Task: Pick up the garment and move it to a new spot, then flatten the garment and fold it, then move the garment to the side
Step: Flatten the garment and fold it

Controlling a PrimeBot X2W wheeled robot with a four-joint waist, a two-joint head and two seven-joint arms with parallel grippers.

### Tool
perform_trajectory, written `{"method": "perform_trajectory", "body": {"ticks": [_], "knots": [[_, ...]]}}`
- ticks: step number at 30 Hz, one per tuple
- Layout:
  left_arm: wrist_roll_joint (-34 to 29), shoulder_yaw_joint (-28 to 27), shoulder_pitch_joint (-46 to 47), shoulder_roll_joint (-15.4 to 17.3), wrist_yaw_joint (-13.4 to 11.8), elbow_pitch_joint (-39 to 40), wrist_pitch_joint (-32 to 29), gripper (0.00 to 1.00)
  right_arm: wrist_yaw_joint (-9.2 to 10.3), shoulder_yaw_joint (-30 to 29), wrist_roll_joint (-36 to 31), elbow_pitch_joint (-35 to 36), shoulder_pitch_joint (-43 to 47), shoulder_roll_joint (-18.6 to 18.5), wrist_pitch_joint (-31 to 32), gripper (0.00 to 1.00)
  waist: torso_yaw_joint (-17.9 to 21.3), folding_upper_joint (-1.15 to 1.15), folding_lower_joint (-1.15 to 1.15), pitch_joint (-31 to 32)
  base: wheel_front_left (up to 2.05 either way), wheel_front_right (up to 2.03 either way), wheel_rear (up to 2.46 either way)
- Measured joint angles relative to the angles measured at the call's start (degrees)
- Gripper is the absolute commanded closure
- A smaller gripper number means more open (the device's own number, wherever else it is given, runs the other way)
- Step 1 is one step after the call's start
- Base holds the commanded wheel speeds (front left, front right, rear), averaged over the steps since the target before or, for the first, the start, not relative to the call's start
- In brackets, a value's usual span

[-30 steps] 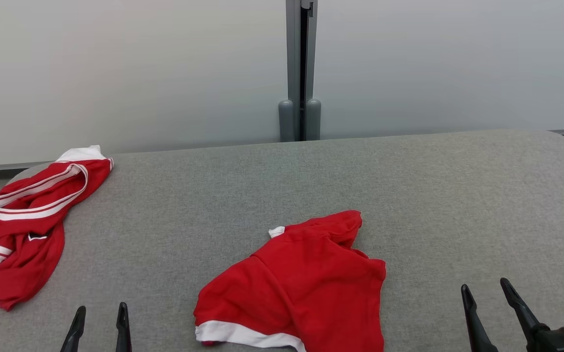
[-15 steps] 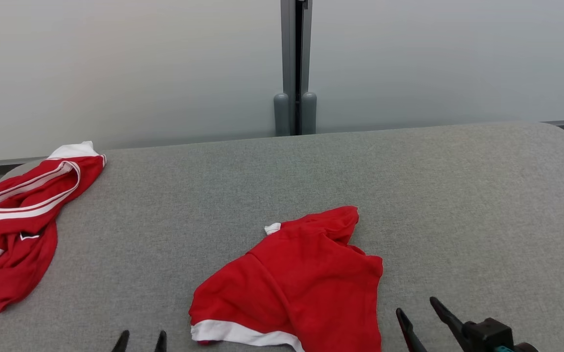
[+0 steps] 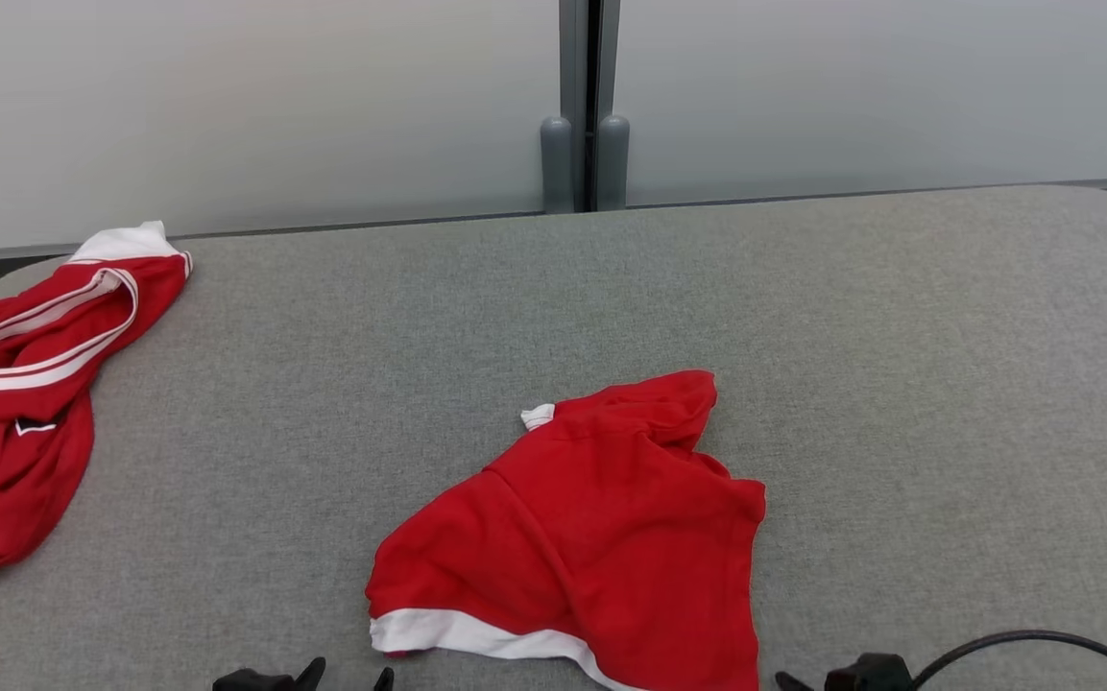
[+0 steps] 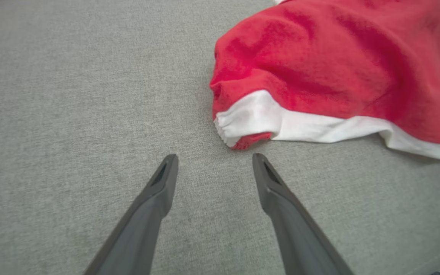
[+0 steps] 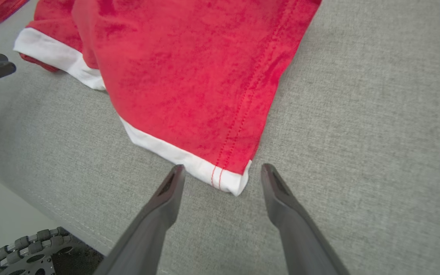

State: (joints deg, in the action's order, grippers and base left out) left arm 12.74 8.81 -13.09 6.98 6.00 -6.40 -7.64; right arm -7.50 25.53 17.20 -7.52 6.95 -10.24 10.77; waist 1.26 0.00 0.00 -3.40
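1. Location: the garment, red with white trim, lies crumpled at 6 o'clock on the grey counter. Its near hem is close to the counter's front edge. A second red garment lies at 9 o'clock, well apart.
2. Left fingers: spread wide and empty, tips just short of the white-banded cuff, which sits at 1 o'clock from them. Risk: a straight advance may pass beside the cuff and close on bare counter.
3. Right fingers: spread wide and empty, with the white hem corner between the tips at 12 o'clock. Risk: the corner is thin, so a shallow closure may pinch one layer only or slip off the edge.
4. Risk: the cloth lies in bunched layers. Lifting by two unmatched points could leave it twisted and make flattening harder.
5. Risk: both pairs of tips appear low over the fabric-covered counter. Pressing down could snag or drag the covering.
6. Risk: the hem sits near the front edge, with the wheel below. A dropped garment could slide off toward it.
7. Risk: the second red garment occupies the 9 o'clock side. Setting the work aside there could overlap and tangle the two.
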Motion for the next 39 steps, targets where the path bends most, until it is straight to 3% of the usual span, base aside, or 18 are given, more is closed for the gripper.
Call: {"method": "perform_trajectory", "body": {"ticks": [15, 16, 17, 18, 19, 20, 24, 27, 31, 39], "knots": [[1.0, 2.3, 6.2, 0.1, 0.5, -4.2, 0.9, 0.00, 0.00, -0.6, -1.1, 0.3, -3.1, 0.5, 1.5, 0.00, 0.4, 0.00, 0.00, -5.1, 0.00, 0.00, 0.00], [1.0, 2.4, 6.8, 0.0, 0.5, -4.8, 1.2, 0.17, 0.00, -0.4, -1.1, 0.1, -3.3, 0.5, 1.8, 0.00, 0.4, 0.00, 0.00, -5.3, 0.00, 0.00, 0.00], [1.1, 2.8, 7.5, -0.1, 0.5, -5.5, 1.3, 0.56, 0.00, -0.2, -1.1, 0.0, -3.6, 0.6, 1.9, 0.30, 0.4, 0.00, 0.00, -5.5, 0.00, 0.00, 0.00], [1.0, 3.1, 8.0, -0.1, 0.6, -6.0, 1.8, 0.76, 0.00, 0.0, -1.1, -0.2, -4.0, 0.7, 1.9, 0.67, 0.4, 0.00, 0.00, -5.7, 0.00, 0.00, 0.00], [1.1, 3.3, 8.4, -0.1, 0.6, -6.7, 1.9, 1.00, 0.00, 0.2, -1.1, -0.4, -4.4, 0.8, 2.2, 0.95, 0.5, 0.00, 0.00, -5.8, 0.00, 0.00, 0.00], [1.0, 3.6, 8.9, 0.0, 0.6, -7.2, 2.3, 1.00, 0.00, 0.5, -1.1, -0.7, -4.9, 0.9, 2.4, 1.00, 0.7, 0.00, 0.00, -5.8, 0.00, 0.00, 0.00], [1.1, 4.3, 9.5, 0.9, 0.9, -8.2, 2.9, 1.00, 0.00, 0.4, 1.2, -0.7, -5.6, 1.1, 2.6, 1.00, 1.2, 0.00, 0.00, -5.4, 0.00, 0.00, 0.00], [1.1, 4.0, 9.2, 1.9, 0.7, -5.7, 2.3, 1.00, 0.00, -2.5, 5.4, 3.0, -5.4, 1.0, 2.0, 1.00, 1.6, 0.00, 0.00, -4.8, 0.00, 0.00, 0.00], [1.5, 2.8, 7.5, 3.8, -0.1, 3.6, -0.2, 1.00, 0.01, -6.8, 12.4, 13.2, -4.0, -0.3, 2.6, 1.00, 2.1, 0.00, 0.00, -4.0, 0.00, 0.00, 0.00], [2.8, 2.5, 6.1, 6.9, -0.8, 25.6, -11.3, 1.00, 0.01, -17.6, 18.9, 31.8, -4.7, -4.0, 8.5, 1.00, 3.2, 0.00, 0.00, -3.3, 0.00, 0.00, 0.00]]}}
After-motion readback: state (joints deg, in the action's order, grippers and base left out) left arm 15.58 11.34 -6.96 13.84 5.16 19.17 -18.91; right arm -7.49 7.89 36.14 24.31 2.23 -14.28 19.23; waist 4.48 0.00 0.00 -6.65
